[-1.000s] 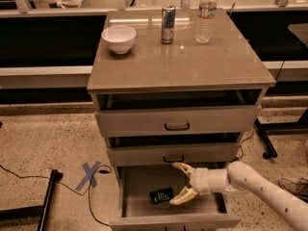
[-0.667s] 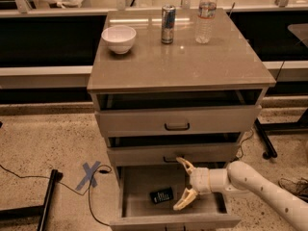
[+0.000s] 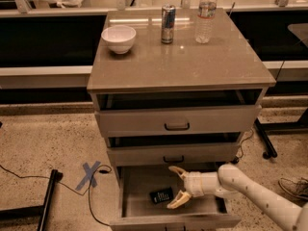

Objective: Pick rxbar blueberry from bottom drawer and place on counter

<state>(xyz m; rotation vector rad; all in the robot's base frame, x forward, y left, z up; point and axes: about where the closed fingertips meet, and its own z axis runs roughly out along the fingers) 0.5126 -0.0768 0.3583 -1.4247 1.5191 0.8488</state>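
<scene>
The rxbar blueberry (image 3: pixel 161 195) is a small dark bar with white lettering, lying flat on the floor of the open bottom drawer (image 3: pixel 139 184). My gripper (image 3: pixel 175 187) is inside that drawer, just right of the bar, with its two pale fingers spread wide open and empty, pointing left toward the bar. One fingertip sits above the bar's right end, the other just below it. The white arm reaches in from the lower right. The counter (image 3: pixel 178 61) is the glossy grey-brown top of the cabinet.
On the counter stand a white bowl (image 3: pixel 119 38), a silver-blue drink can (image 3: pixel 168 17) and a clear water bottle (image 3: pixel 206 14). The two upper drawers are slightly open. A blue tape cross (image 3: pixel 90 175) and cables lie on the floor to the left.
The gripper has shifted slightly within the drawer and stays open beside the bar. The bar has not moved.
</scene>
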